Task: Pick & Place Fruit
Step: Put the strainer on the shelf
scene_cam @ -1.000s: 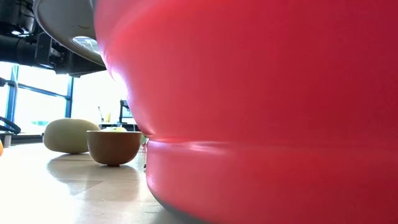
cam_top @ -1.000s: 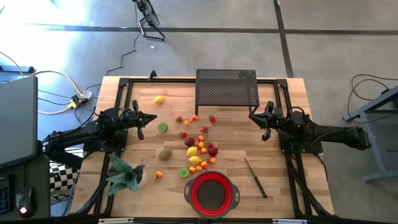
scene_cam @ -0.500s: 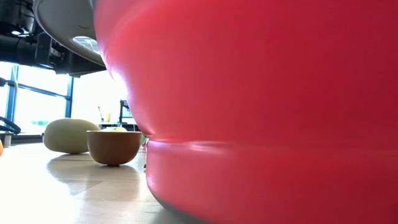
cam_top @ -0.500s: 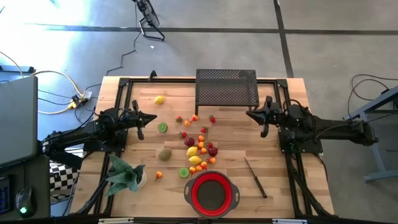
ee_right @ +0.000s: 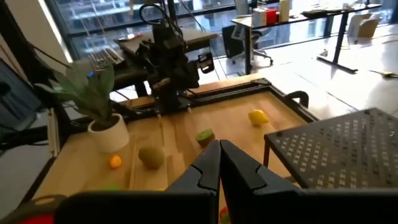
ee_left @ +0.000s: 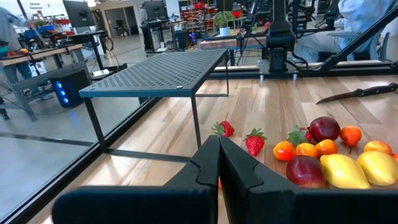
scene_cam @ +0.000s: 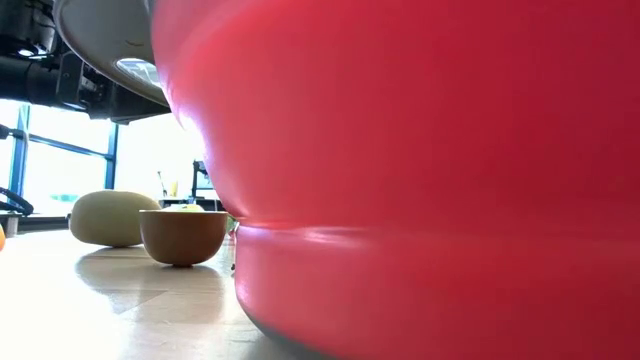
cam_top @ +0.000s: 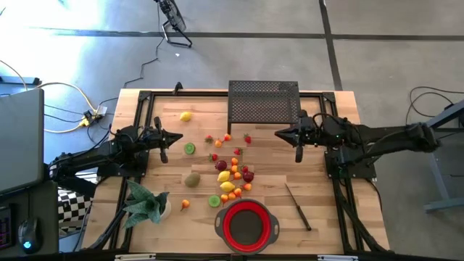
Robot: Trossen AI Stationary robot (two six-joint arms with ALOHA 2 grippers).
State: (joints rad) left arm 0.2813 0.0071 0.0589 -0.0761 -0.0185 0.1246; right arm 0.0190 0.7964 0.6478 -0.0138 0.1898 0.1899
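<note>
The fruit [cam_top: 232, 172] lies scattered in the middle of the table: lemons, plums, strawberries, tiny oranges, kiwi halves and a whole kiwi [cam_top: 192, 179]. A lone lemon [cam_top: 185, 116] sits toward the far left. My left gripper [cam_top: 178, 138] hovers shut just left of a kiwi half [cam_top: 189, 148]. In its wrist view the shut gripper [ee_left: 219, 149] points at strawberries [ee_left: 254, 142], plums [ee_left: 324, 129] and lemons [ee_left: 339, 172]. My right gripper [cam_top: 278, 133] is shut and hovers right of the cluster, beside the rack; its wrist view [ee_right: 219, 155] shows the kiwi [ee_right: 150, 155] and lemon [ee_right: 258, 116] beyond.
A red bowl with a grey rim [cam_top: 246, 226] stands at the near edge and fills the low view [scene_cam: 420, 180]. A black mesh rack [cam_top: 264, 103] stands at the far edge. A knife [cam_top: 297, 206] lies near right, and a potted plant [cam_top: 145, 203] near left.
My right gripper has moved toward the table's left, from the right frame toward the fruit cluster, staying shut. The left arm and the fruit have kept still.
</note>
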